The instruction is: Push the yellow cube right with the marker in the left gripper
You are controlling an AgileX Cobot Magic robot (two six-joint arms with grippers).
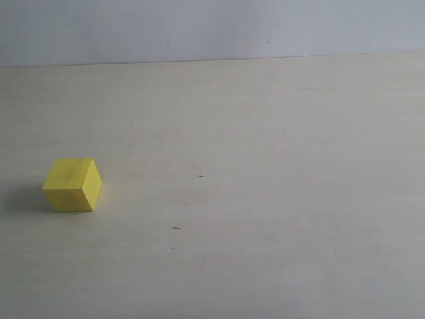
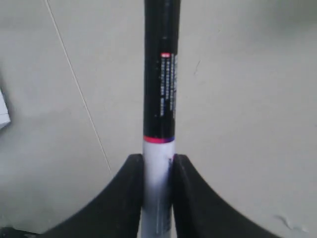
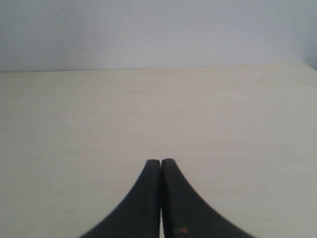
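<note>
Yellow and matte, the yellow cube [image 1: 72, 185] sits on the pale table [image 1: 265, 133] at the left of the exterior view. One corner is turned toward the camera and its shadow falls to its left. A pale grey wall [image 1: 199, 26] rises behind the table's far edge. In the left wrist view the left gripper [image 2: 158, 159] clamps the marker [image 2: 160, 84] between its two black fingers [image 2: 130, 188]. They hold the white barrel just below a pink band, and the black printed part juts out beyond the tips over a pale surface. In the right wrist view the right gripper [image 3: 161, 162] holds nothing, its fingertips pressed together over the table.
</note>
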